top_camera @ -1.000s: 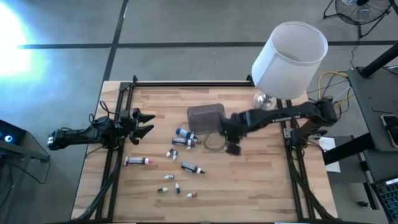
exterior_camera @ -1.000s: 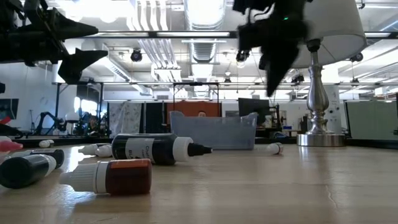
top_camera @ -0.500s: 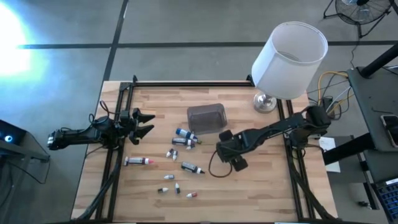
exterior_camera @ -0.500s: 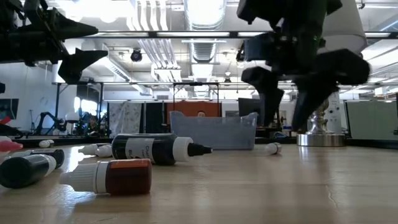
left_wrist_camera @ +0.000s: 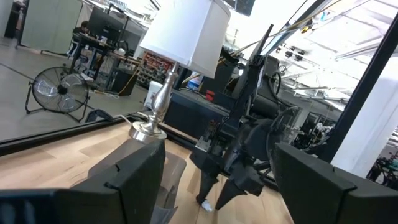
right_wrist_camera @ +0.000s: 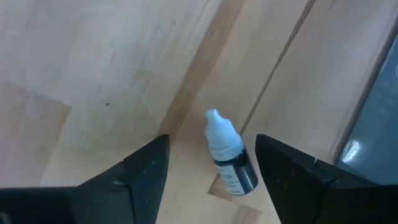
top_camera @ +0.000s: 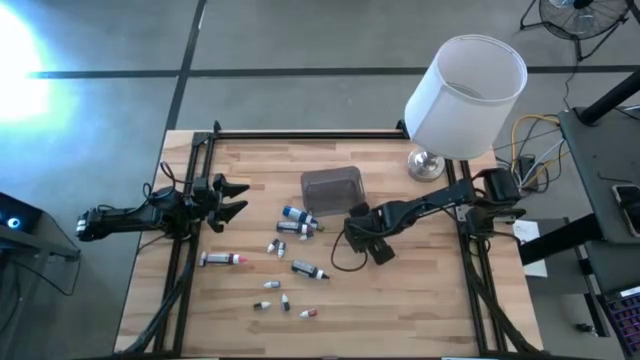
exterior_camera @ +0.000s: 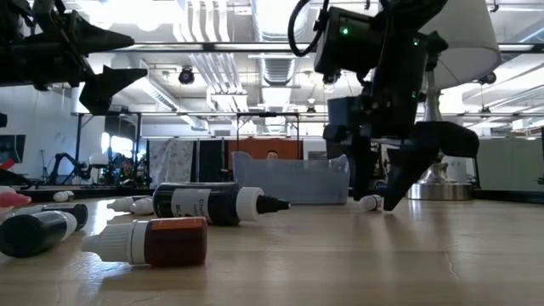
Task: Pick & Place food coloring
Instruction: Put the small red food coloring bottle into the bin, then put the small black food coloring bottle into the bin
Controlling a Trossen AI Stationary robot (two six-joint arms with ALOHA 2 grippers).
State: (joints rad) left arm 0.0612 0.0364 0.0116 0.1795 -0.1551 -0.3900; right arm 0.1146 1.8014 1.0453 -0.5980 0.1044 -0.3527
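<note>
From above, my right gripper (top_camera: 352,240) has swung back toward the tub (top_camera: 333,188) and dropped beside the food coloring (top_camera: 288,262) scattered over the wooden table (top_camera: 420,300); half a second ago it sat a little farther out. I judge that puts me over a bottle, with the grasp not yet made. The tub lies just beyond my wrist, the lamp (top_camera: 462,95) well off toward the far right corner, and bare wood stretches to my near side, so pulling back that way looks free.

At table height, my fingers are spread and their tips have come down almost to the wood, straddling a small white-capped bottle (exterior_camera: 371,202). A moment earlier they hung higher. The tub wall stands just behind, so I should not push forward.

From my left wrist, my left gripper (left_wrist_camera: 214,186) hovers spread and empty at the table's left edge, looking across at my working arm.

From my right wrist, the bottle (right_wrist_camera: 229,154) lies flat between my parted fingers (right_wrist_camera: 144,174), touching neither.
</note>
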